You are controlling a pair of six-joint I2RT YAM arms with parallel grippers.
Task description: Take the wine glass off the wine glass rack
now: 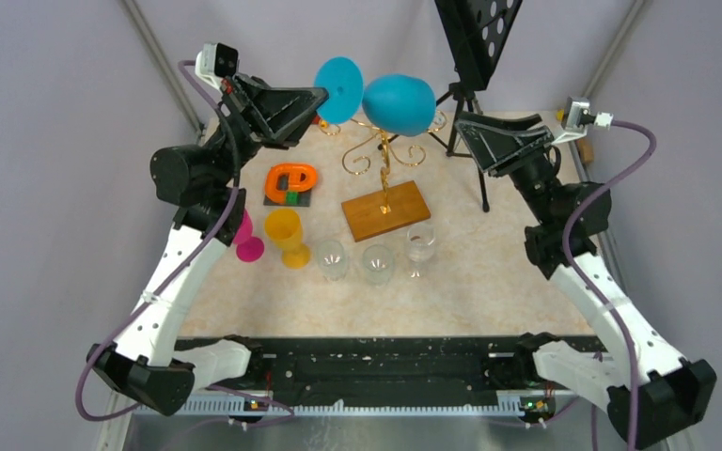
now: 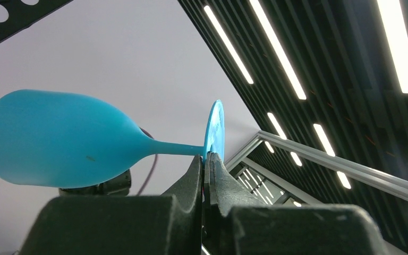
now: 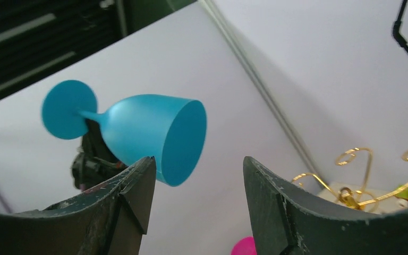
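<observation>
Top external view showed the teal wine glass (image 1: pixel 398 101) lying on its side in the air, just above the curled arms of the wine glass rack (image 1: pixel 384 150), whose wooden base stood on the worktop (image 1: pixel 489 272). The left claw (image 1: pixel 322 96), up and left of the rack's top, pinched the glass's round foot. The right claw (image 1: pixel 461 127) hung to the rack's right, near the bowl's mouth.

Left wrist view showed the left claw (image 2: pixel 206 162) closed to a sliver on the foot's edge.

Right wrist view showed the right claw (image 3: pixel 199 196) spread wide and gripping nothing. The bowl's open mouth faced it, clear of the rack (image 3: pixel 346 197).
</observation>
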